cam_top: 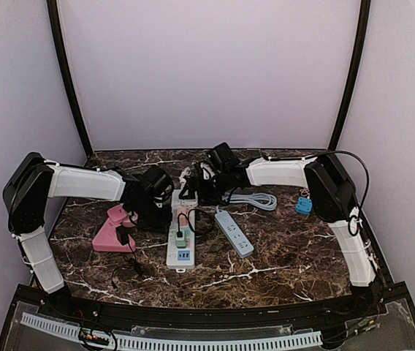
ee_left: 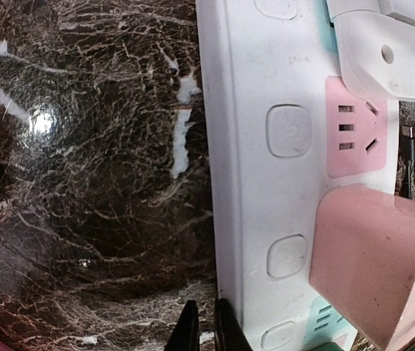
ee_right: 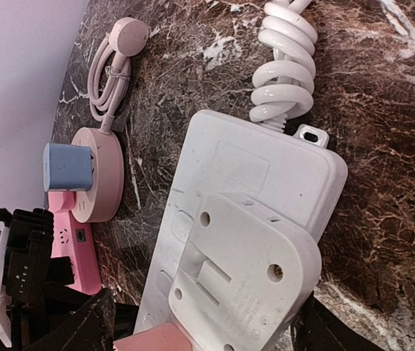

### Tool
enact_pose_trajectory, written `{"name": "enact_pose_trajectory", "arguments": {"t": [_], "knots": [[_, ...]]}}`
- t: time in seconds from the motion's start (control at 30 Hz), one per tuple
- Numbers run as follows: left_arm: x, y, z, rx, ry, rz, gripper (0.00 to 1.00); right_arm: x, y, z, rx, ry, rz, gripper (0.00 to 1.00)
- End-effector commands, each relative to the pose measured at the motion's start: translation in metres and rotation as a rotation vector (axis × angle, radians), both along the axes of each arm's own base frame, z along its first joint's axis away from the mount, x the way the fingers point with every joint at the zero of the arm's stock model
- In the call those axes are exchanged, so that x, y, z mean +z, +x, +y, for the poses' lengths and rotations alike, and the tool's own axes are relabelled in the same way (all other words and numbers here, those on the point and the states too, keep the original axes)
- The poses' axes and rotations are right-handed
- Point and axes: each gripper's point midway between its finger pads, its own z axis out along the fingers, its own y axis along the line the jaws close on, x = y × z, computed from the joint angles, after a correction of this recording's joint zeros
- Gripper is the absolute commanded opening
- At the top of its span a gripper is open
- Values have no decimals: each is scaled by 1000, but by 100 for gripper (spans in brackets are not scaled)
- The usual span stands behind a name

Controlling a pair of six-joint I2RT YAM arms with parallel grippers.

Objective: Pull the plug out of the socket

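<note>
A white power strip lies in the middle of the table. It carries a large white plug at its far end, a pink plug below it, and a green plug nearer me. My right gripper is open, with one finger on each side of the white plug; the right finger is close to the plug's edge. My left gripper is shut and empty, its fingertips on the table against the strip's left edge.
A pink strip lies left of the white one, a grey-blue strip right of it. A round pink socket holds a blue plug. A coiled white cable leaves the strip's end. A small blue adapter sits far right.
</note>
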Motion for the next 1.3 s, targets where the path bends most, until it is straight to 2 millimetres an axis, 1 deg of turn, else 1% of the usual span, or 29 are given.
{"name": "enact_pose_trajectory", "arguments": {"t": [0.0, 0.1, 0.17, 0.4, 0.5, 0.63, 0.7, 0.77, 1.0, 1.27], "knots": [[15, 1, 0, 0, -13, -40, 8, 17, -5, 10, 28, 71, -2, 78], [16, 2, 1, 3, -10, -44, 8, 31, -7, 9, 27, 95, -20, 77], [18, 3, 2, 2, -9, -51, 8, 33, -7, 9, 30, 98, -21, 76], [28, 12, 2, 3, -12, -90, 8, 32, -9, 9, 27, 112, -4, 67], [32, 19, 4, 11, -20, -103, 8, 32, -10, 8, 18, 111, -5, 66], [41, 30, 6, 18, -42, -127, 8, 31, -9, 7, 9, 112, 2, 58], [45, 35, 6, 21, -54, -137, 8, 33, -8, 7, 1, 118, 0, 57], [49, 41, 6, 26, -66, -146, 8, 35, -7, 6, -8, 120, -2, 53], [53, 51, 6, 32, -90, -160, 8, 37, -5, 9, -14, 129, 1, 48], [52, 63, -3, 38, -139, -166, 8, 26, -1, 12, -23, 134, 29, 42]]}}
